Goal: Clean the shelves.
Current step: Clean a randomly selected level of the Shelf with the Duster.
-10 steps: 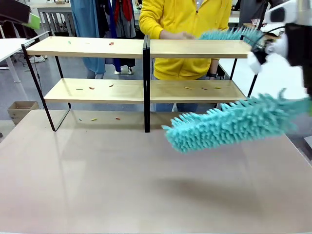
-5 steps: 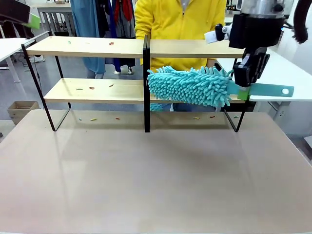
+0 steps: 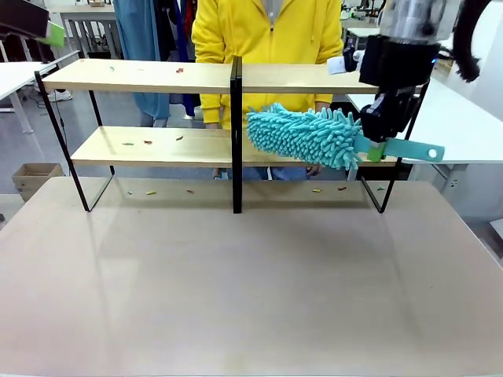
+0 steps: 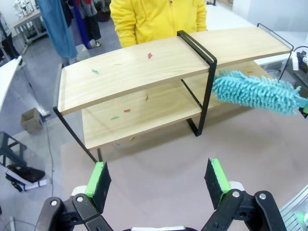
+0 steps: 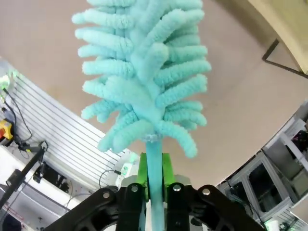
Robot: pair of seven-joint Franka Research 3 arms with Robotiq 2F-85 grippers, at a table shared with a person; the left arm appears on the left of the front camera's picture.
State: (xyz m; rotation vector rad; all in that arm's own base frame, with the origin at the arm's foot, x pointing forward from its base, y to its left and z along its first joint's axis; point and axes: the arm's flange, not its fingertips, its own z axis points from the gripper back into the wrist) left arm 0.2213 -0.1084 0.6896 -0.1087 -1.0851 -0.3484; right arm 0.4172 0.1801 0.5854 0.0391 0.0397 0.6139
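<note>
– Since half a second earlier, what had shifted?
– The teal chenille duster had moved farther back, and the person in yellow had stepped left.
– And the right gripper?
– It was clamped on the duster's handle. The head hung at the right half of the shelves, near the lower board; contact was unclear.
– And the shelves?
– They stood at the far side of the table, with coloured scraps on the left boards.
– And the left gripper?
– Its jaws were wide apart, holding nothing.
</note>
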